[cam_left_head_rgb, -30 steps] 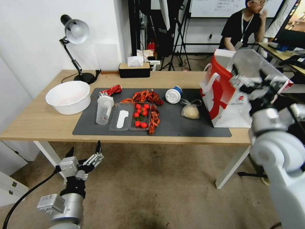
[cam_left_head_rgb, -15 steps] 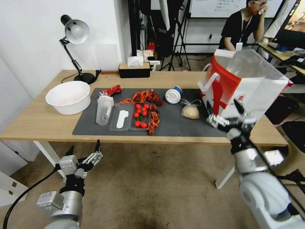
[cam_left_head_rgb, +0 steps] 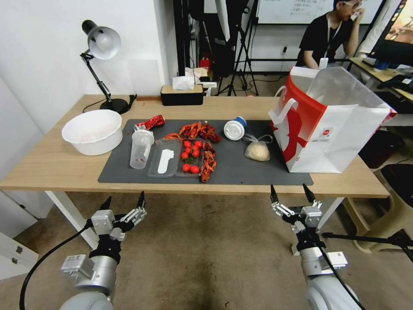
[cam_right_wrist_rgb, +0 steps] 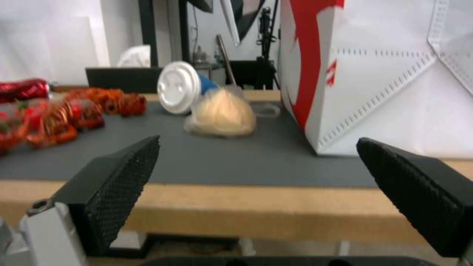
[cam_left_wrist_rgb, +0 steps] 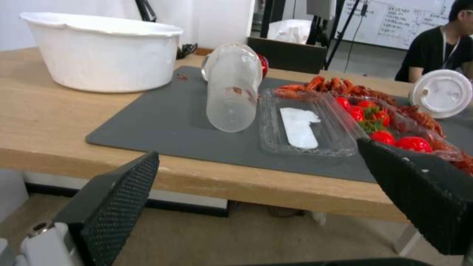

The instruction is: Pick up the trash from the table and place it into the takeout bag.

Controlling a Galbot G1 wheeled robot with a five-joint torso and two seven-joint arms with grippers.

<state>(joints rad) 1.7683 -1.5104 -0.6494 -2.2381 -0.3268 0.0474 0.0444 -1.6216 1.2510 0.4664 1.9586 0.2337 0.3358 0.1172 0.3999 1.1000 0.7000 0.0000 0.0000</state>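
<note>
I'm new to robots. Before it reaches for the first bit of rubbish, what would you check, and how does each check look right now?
1. Left hand empty and open, below the table edge: ok.
2. Right hand empty and open, below the table edge: ok.
3. Bag upright on the table with its mouth open: ok.
4. Trash within view: bowl, lidded cup, red can, white-and-blue cup and plastic bag all on the table: ok.
5. Room inside the bag: cannot tell, its bottom is hidden.
6. Lidded cup standing steady: no, it lies on its side.
</note>
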